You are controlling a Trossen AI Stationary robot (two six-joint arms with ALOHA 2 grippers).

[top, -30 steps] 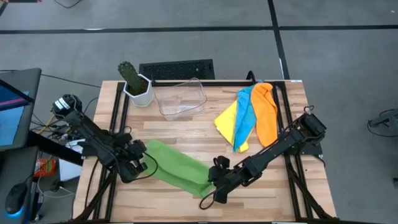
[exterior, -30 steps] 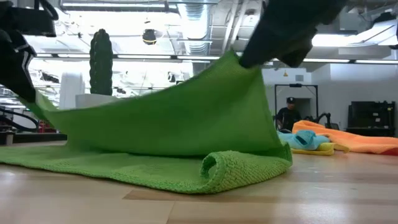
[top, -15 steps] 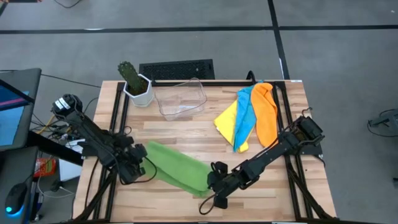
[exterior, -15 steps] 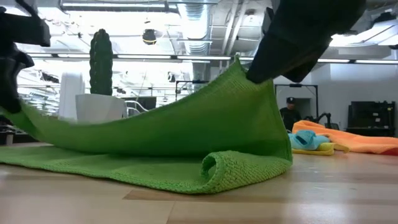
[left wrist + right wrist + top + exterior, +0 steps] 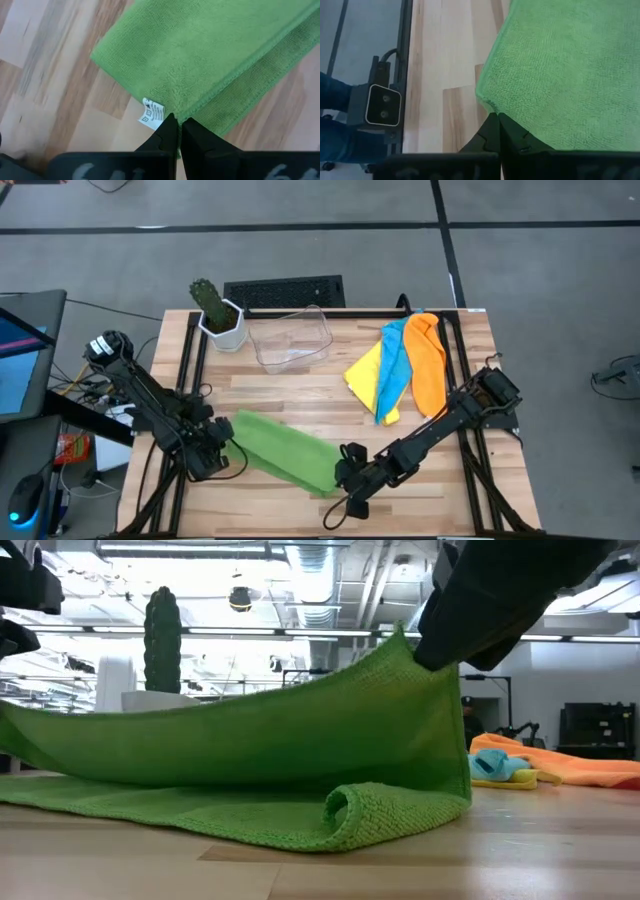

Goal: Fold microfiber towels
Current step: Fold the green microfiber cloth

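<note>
You had both grippers — left gripper (image 5: 222,448) and right gripper (image 5: 345,477) — pinched shut on 2 corners of the green towel (image 5: 285,452), lifted over the table's (image 5: 300,385) front edge. Mid-fold; next, lay the raised edge flat, aligned.

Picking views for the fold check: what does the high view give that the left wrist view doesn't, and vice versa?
High view only: right tool shut on the green towel's other corner, the yellow, light blue and orange towels heaped at the far right, clear bin, cactus pot. Left wrist only: the towel's white tag by the pinched corner. Both: green towel on the wooden table, gripped by the left tool.
</note>
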